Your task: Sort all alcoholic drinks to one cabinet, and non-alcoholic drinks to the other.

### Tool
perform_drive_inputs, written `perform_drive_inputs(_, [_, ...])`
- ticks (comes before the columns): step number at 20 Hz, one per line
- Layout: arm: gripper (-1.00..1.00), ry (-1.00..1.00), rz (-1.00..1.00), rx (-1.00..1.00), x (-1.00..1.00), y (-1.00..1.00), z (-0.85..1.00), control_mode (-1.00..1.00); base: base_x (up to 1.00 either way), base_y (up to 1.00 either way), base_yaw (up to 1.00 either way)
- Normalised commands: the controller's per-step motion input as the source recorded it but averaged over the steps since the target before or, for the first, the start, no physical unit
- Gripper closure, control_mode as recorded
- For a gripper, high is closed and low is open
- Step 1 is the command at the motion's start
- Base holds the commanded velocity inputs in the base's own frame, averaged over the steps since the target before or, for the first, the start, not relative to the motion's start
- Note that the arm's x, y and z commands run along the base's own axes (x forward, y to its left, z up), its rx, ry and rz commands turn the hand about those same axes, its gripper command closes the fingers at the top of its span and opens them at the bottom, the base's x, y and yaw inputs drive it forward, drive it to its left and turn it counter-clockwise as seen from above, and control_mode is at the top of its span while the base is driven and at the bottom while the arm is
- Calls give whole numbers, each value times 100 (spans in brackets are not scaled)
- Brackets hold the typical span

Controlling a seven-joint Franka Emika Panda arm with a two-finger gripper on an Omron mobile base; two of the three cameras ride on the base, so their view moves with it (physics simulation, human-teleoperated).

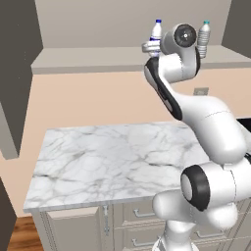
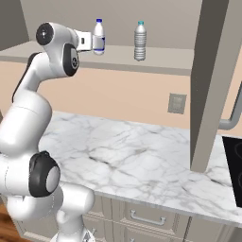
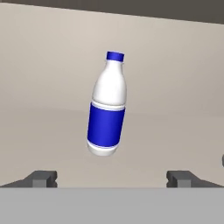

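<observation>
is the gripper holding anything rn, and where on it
Nothing is held. The gripper is open, its fingers spread wide and clear of the blue-labelled bottle ahead.

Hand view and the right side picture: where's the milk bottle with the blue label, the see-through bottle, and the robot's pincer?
milk bottle (image 3: 106,120), hand view, on its blue label.
see-through bottle (image 2: 140,43), right base view, middle of its ribbed body.
pincer (image 3: 111,178), hand view, midway between its two dark fingertips, open.

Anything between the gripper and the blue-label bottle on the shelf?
Nothing visible. In the hand view the white bottle with blue label stands straight ahead of the open gripper, with only bare shelf between the fingertips and it. The clear bottle stands apart to its side, out of the line.
</observation>
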Motion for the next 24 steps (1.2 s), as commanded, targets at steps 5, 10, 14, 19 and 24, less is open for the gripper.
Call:
perform_drive_inputs(5, [-100,-1,0,0,-35,9,0,-100,0,0,0])
perform_drive_inputs(10, [-100,0,0,0,-44,9,0,-100,0,0,0])
perform_drive_inputs(14, [-100,0,0,0,-49,8,0,-100,0,0,0])
perform_drive_inputs(19, [-100,0,0,0,-56,5,0,-100,0,0,0])
perform_drive_inputs(24, [-100,0,0,0,-61,0,3,-100,0,0,0])
